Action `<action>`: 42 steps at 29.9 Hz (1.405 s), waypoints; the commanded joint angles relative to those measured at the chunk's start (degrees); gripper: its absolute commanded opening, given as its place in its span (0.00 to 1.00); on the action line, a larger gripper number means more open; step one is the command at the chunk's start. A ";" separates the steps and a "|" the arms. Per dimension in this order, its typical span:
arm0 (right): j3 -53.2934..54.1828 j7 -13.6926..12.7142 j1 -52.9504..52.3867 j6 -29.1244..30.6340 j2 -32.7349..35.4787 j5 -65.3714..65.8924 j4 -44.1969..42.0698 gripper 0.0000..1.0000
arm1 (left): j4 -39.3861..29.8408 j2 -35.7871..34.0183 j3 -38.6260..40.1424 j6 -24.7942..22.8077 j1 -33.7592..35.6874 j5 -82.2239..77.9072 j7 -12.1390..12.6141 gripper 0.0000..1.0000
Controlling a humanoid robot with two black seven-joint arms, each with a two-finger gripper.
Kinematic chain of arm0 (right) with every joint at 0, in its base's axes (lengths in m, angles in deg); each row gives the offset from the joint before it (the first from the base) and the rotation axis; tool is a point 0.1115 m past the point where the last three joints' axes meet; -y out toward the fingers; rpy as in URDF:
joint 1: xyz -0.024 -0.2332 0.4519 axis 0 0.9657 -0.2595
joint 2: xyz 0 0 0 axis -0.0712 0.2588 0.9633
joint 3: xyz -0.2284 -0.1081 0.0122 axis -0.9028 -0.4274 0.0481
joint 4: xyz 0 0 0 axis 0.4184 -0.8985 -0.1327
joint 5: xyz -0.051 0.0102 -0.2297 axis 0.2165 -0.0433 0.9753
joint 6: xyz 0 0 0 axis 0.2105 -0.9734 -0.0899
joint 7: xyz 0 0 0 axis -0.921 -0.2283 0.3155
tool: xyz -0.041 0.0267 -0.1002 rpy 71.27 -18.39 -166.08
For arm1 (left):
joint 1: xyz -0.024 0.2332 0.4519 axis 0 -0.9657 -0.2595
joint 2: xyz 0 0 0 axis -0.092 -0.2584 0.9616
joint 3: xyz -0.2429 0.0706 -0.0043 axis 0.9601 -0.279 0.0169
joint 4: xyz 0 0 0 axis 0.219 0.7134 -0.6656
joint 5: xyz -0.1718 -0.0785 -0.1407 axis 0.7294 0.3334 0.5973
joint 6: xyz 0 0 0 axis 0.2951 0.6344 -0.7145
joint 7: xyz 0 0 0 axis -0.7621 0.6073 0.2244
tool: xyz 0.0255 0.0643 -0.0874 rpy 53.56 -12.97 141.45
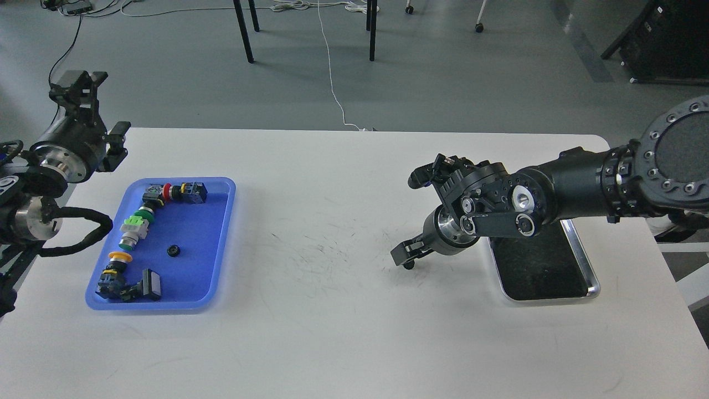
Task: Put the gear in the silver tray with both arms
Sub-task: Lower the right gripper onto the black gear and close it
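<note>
one small black gear [174, 251] sits in the blue tray [221, 233], and the silver tray [581, 260] looks empty, but another gear is already out on the table under the right gripper. the left gripper [97, 119] hangs spread open; the right gripper [409, 256] i cannot tell.

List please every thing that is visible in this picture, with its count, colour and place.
blue tray: 1, blue plastic, left part of the table.
push-button switches: about six, black bodies with red, green, yellow caps, along the blue tray's left side and far end.
gears: 2, small, black, one in the middle of the blue tray, one on the table under the right gripper.
silver tray: 1, shiny rim, dark bottom, right part of the table, partly under the right arm.
table: 1, white.
chair legs: several, black, on the grey floor behind.
cable: 1, white, on the floor.
left gripper: 1, black, above the table's left far corner.
right gripper: 1, black, left of the silver tray.
</note>
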 commanded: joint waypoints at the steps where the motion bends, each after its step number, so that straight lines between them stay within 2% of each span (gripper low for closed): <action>1: 0.25 0.18 0.89 -0.34 0.00 -0.45 -0.05 0.90 | 0.02 -0.06 0.00 -0.01 0.00 0.00 -0.44 0.98; 6: 0.78 0.35 1.42 -0.69 0.00 -7.21 0.03 0.90 | -0.07 -0.49 0.00 -0.01 0.00 0.00 -0.44 0.98; 12: 0.69 0.27 1.33 -0.87 0.00 -7.66 -0.32 0.90 | -0.07 -0.49 0.00 -0.01 0.00 0.00 -0.53 0.98; 22: 0.34 0.27 1.60 -0.25 0.00 -7.75 -1.37 0.75 | -0.07 -0.85 0.00 -0.01 0.00 0.00 -0.53 0.98; 38: 1.74 0.71 2.30 0.01 0.00 -10.12 -0.85 0.74 | -0.07 -0.85 0.00 -0.01 -0.18 0.09 -0.53 0.98; 42: 1.74 0.62 2.30 0.01 0.00 -10.12 -0.76 0.69 | -0.07 -0.85 0.00 0.08 -0.18 0.09 -0.53 0.98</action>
